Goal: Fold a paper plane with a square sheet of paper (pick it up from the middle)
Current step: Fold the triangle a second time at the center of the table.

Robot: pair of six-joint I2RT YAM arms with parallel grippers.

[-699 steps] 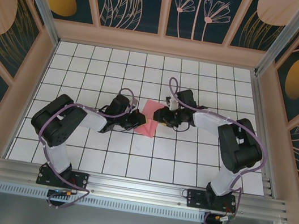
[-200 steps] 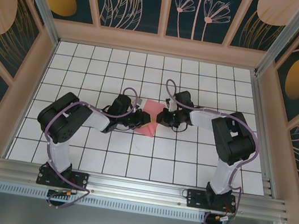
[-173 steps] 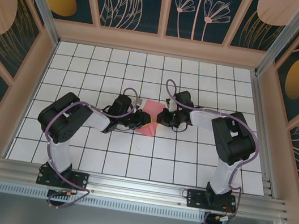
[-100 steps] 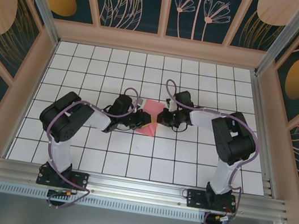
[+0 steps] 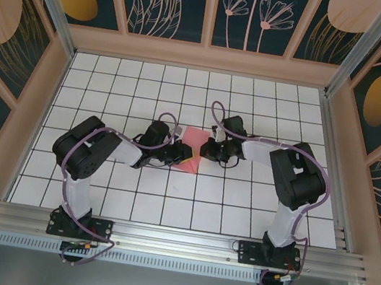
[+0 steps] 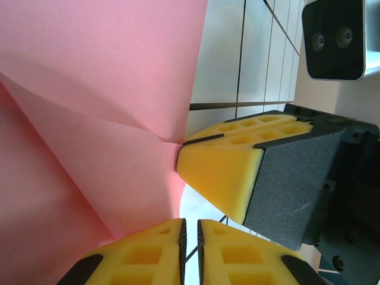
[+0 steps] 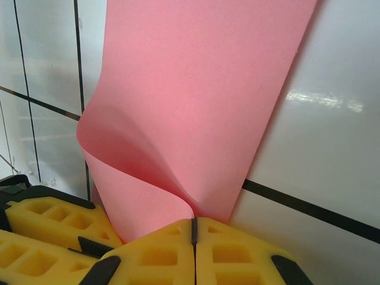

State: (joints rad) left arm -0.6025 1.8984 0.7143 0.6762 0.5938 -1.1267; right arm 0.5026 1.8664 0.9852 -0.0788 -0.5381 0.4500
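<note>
Pink paper, thin and plain: the square sheet of paper [image 5: 191, 143] sits about the middle of the white gridded table [image 5: 237, 216], between my two arms, which reach in from left and right and meet over it. It is not flat. From my right wrist I see it rise off the tiles and curl down towards me in a soft roll. The roll's low end runs straight into the seam of my right fingers [image 7: 237, 255], whose yellow pads are pressed together with the sheet nipped between them. Just left of them my left fingers [image 7: 53, 222] sit low against the sheet. From my left wrist, those pads stand almost together, only a thin slit between them, the white tiles showing through. The sheet's edge comes down to the pad on the slit's left, but I cannot tell whether any paper is caught in it. A slanting crease crosses the sheet there and ends where the tip of one right finger touches it, just beside my left pads. From above, the sheet's far part lies bare on the tiles.
</note>
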